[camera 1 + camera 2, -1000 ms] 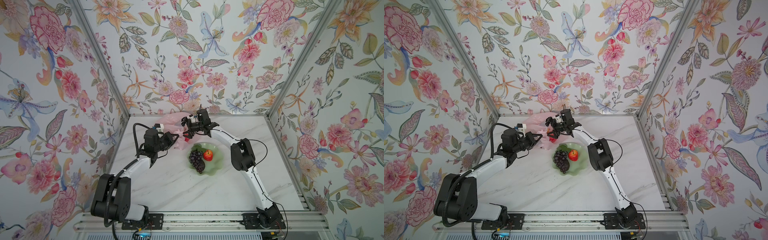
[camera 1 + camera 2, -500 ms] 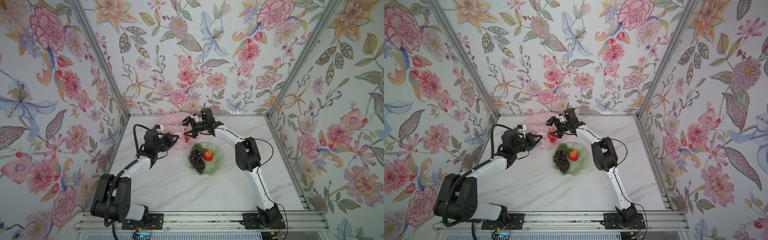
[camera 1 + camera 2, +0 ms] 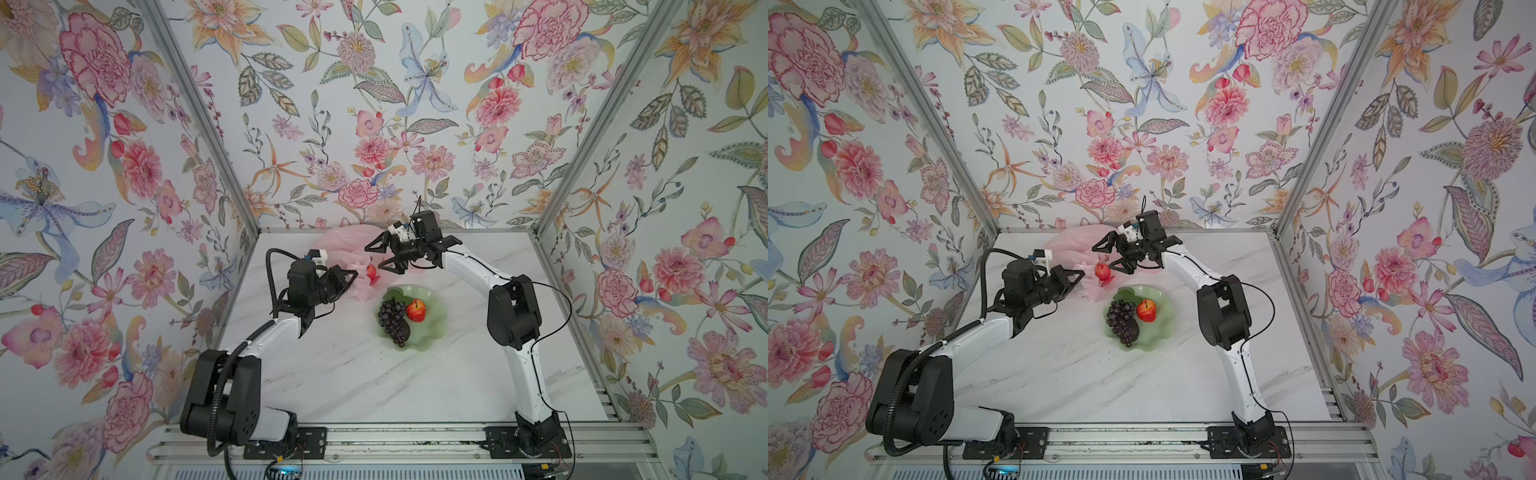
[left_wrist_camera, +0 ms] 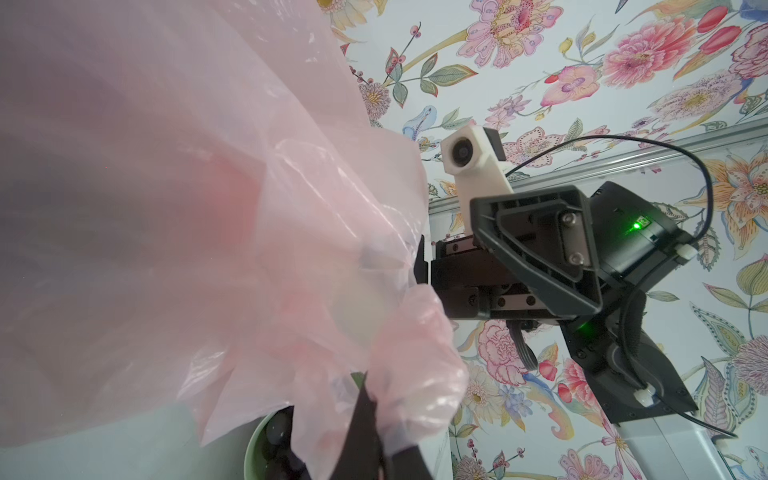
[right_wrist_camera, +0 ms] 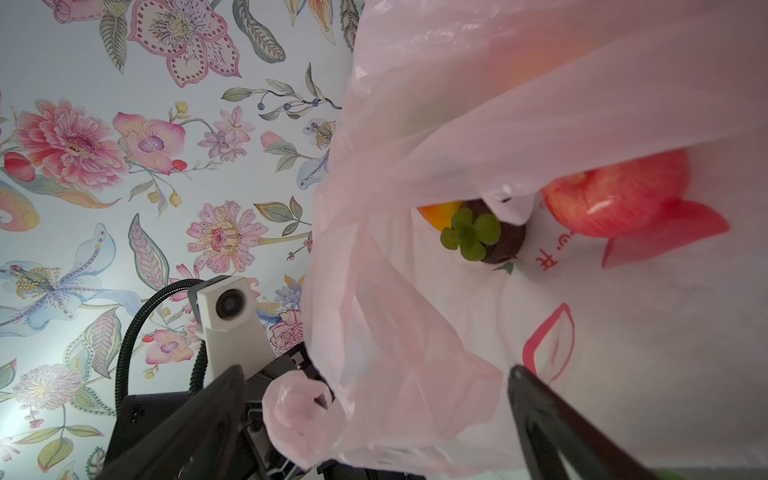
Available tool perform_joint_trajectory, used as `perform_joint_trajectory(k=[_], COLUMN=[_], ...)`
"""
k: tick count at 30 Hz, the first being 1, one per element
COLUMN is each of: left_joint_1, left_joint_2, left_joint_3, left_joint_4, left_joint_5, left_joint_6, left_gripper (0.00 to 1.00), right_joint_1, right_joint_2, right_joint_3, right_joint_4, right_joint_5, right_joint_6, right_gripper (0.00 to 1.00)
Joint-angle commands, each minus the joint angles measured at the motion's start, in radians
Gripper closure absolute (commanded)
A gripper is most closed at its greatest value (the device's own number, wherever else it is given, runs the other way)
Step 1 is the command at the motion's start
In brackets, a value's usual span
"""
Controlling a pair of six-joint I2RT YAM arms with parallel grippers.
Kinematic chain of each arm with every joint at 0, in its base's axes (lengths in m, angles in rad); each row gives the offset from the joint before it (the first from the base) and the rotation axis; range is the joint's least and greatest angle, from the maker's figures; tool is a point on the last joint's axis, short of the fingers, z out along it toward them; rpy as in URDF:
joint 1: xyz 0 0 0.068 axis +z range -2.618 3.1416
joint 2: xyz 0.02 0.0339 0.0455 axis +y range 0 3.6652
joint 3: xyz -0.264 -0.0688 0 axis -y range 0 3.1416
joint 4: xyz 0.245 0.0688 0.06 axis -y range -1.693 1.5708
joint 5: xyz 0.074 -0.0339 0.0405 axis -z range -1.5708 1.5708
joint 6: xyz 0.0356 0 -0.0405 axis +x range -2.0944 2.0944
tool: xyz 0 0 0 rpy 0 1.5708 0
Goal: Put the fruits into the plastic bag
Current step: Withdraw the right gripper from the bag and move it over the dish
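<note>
Right arm has drawn back slightly; its tool point(image 3: 375, 258) stands spread beside the bag point(image 3: 340, 243) mouth. Nearest on the table point(image 3: 374, 382), grapes point(image 3: 390, 316) and an apple point(image 3: 415, 310) lie in the dish point(image 3: 436, 328). Behind, the left tool point(image 3: 351, 275) is pressed together, pinching the bag's edge. Inside the bag lie a second apple point(image 5: 615, 199), a brown fruit point(image 5: 505, 243) and an orange fruit point(image 5: 438, 212).

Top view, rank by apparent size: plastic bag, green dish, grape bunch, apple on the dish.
1. plastic bag and green dish: look about alike; the bag is partly hidden, so no ranking between them
2. grape bunch
3. apple
</note>
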Motion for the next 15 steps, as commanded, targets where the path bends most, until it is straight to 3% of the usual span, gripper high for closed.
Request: perform_joint_trajectory(k=[1,15], left_joint_1=[0.001,0.0], left_joint_2=[-0.018,-0.008], left_joint_3=[-0.003,-0.004], left_joint_4=[-0.018,-0.02], left_joint_5=[-0.005,-0.001], left_joint_6=[0.022,0.019], left_gripper=[1.0,1.0], right_joint_1=[-0.013,-0.05], right_joint_2=[-0.065,-0.215], right_joint_3=[-0.028,-0.156], right_joint_4=[-0.107,-0.348], right_joint_5=[0.028,0.124], right_joint_6=[-0.114,-0.358], right_gripper=[0.01,0.01])
